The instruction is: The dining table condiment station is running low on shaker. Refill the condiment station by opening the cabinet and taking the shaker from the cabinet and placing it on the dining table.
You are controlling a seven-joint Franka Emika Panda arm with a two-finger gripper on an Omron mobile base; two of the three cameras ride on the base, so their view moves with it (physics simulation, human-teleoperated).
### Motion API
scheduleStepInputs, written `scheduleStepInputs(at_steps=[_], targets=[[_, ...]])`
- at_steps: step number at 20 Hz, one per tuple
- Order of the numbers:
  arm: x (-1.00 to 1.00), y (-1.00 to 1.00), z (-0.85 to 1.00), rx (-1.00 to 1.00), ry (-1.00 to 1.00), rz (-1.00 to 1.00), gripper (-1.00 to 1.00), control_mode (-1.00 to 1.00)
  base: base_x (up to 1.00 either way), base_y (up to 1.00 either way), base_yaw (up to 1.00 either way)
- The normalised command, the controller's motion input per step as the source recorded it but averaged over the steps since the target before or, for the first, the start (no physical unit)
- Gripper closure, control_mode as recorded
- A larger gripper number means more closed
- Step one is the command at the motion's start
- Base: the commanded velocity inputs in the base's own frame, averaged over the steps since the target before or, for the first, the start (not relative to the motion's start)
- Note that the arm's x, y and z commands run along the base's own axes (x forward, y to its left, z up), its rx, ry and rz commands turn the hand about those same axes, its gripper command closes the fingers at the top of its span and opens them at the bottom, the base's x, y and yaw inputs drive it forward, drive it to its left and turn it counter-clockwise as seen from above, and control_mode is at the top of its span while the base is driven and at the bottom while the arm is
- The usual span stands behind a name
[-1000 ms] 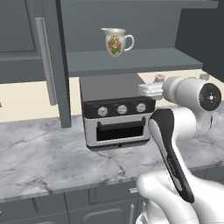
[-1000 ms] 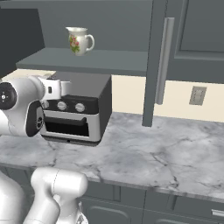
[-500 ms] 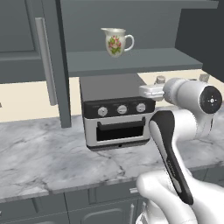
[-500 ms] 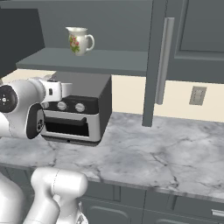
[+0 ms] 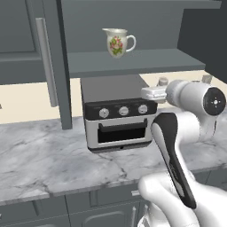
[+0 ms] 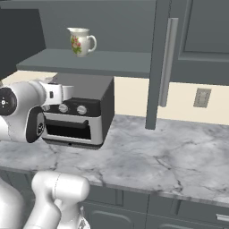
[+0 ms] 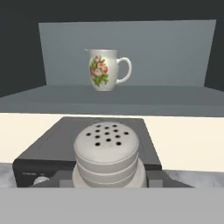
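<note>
Arm: bent, hand level beside toaster oven (image 5: 117, 116) | Gripper (image 7: 108, 177): clamped on shaker (image 7: 106, 151), held upright | Facing: open cabinet (image 7: 131, 98), pitcher (image 7: 104, 68)

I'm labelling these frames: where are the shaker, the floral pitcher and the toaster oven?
shaker (image 7: 106, 146): hand view, on its perforated cap.
floral pitcher (image 5: 117, 43): left base view, on the painted belly.
toaster oven (image 6: 74, 128): right base view, on the front door.

Flat even rendered light, dim cabinet (image 5: 133, 26) interior, soft shadows, no blur.
</note>
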Motion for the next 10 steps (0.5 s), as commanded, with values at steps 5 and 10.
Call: scheduleStepInputs(at_steps=[5,10], targets=[[0.0,0.0,0.0,0.0,0.0,0.0,1.0,1.0,-0.94,-0.06,-0.2],[0.0,0.0,0.0,0.0,0.0,0.0,1.0,1.0,-0.71,-0.09,-0.69]])
